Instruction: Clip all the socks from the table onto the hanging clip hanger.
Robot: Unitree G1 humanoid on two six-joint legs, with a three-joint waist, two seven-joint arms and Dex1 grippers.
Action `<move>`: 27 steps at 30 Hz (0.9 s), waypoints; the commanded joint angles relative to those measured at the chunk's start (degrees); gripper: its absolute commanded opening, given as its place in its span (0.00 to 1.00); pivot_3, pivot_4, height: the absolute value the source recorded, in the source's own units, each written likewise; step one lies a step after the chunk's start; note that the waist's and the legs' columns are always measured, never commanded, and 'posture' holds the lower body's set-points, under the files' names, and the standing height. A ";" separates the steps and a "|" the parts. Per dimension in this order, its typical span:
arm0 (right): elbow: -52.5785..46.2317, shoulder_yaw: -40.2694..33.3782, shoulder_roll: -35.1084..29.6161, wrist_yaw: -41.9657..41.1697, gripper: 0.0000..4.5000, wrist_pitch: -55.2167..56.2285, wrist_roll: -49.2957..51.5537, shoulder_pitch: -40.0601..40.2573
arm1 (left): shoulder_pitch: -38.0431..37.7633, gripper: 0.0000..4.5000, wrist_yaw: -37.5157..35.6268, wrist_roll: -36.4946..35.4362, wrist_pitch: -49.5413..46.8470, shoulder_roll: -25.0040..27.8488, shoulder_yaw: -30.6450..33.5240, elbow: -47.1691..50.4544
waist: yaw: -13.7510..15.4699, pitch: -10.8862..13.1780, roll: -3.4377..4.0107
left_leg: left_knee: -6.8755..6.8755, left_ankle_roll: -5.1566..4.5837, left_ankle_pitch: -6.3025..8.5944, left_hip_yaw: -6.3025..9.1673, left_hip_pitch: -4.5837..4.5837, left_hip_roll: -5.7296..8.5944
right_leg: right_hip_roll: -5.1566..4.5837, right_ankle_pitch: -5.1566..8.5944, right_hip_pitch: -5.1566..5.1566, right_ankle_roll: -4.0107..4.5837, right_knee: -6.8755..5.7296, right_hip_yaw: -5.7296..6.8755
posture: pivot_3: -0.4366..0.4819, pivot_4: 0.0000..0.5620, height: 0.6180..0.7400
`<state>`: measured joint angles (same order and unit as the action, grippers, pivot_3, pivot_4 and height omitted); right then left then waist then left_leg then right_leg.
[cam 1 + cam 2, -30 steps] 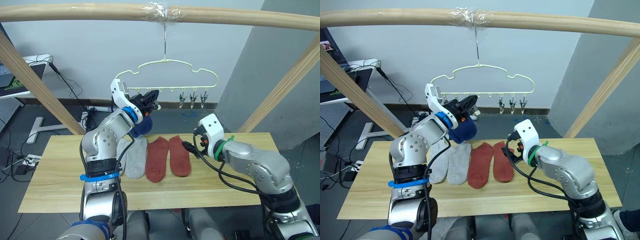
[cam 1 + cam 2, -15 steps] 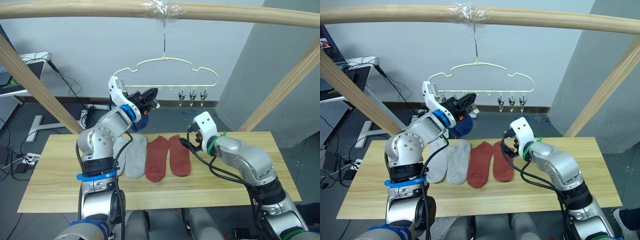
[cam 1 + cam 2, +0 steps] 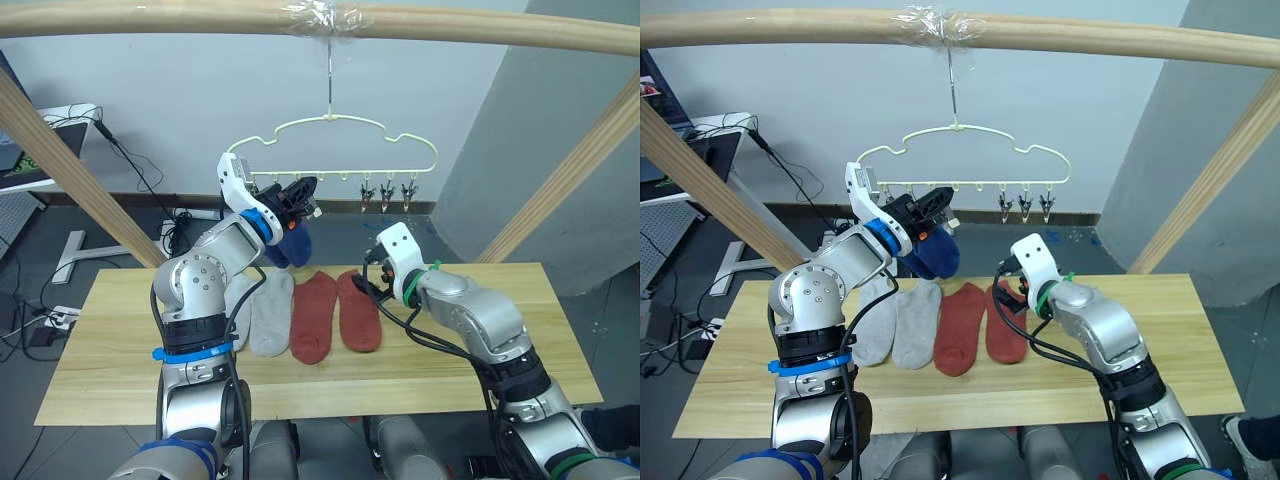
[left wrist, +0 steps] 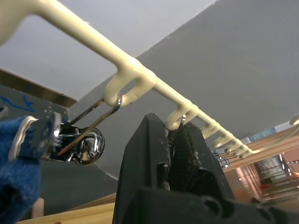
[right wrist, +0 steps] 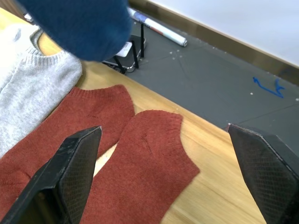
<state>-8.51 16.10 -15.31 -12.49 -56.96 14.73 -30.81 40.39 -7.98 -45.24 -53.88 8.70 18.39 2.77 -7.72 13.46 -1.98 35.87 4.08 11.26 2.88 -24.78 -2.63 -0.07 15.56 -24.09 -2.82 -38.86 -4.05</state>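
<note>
Left gripper (image 4: 174, 154) jaws pinch a clip on the hanger (image 3: 330, 125); right gripper (image 5: 163, 177) jaws gape over rust socks (image 5: 140, 168).

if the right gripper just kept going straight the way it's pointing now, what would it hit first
Most likely the cuff of the rust red sock nearest it. In its wrist view the open right gripper frames that sock on the table, angled downward. Depth is hard to judge, so it could meet bare wood just beyond.
</note>
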 commanded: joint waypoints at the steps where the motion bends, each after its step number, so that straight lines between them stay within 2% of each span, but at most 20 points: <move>1: 3.52 1.12 1.15 -0.65 1.00 3.70 -2.61 -1.79 | 1.51 0.02 0.28 -2.90 -0.66 0.25 0.75 3.77 | 0.19 0.00 0.00 | 0.00 0.00 0.00 0.00 0.00 0.00 | 0.00 0.00 0.00 0.00 0.00 0.00 | 0.34 0.40 1.00; 19: 34.47 2.05 10.90 -2.07 1.00 22.37 -12.58 -7.53 | 1.30 0.02 2.38 -4.95 -2.52 2.19 0.21 4.96 | 2.73 0.00 0.01 | 0.01 0.02 -0.01 0.01 0.00 0.00 | -0.01 -0.08 -0.01 0.12 -0.04 0.03 | 0.42 0.38 1.00; 27: 36.70 -0.54 10.09 -2.65 1.00 24.32 -14.41 -9.03 | 0.90 0.02 2.79 -5.29 -2.99 2.55 0.31 5.53 | 3.02 0.00 0.01 | 0.02 0.02 -0.01 0.01 0.00 0.00 | -0.02 -0.17 -0.01 0.28 -0.05 0.05 | 0.43 0.38 1.00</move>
<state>29.79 16.75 -4.99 -14.79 -33.19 0.87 -39.01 40.45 -5.16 -49.15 -57.13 10.88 18.35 5.06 -4.70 13.46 -1.98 35.90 4.10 11.25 2.90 -24.78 -2.63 -0.10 15.38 -24.10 -2.53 -38.91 -4.00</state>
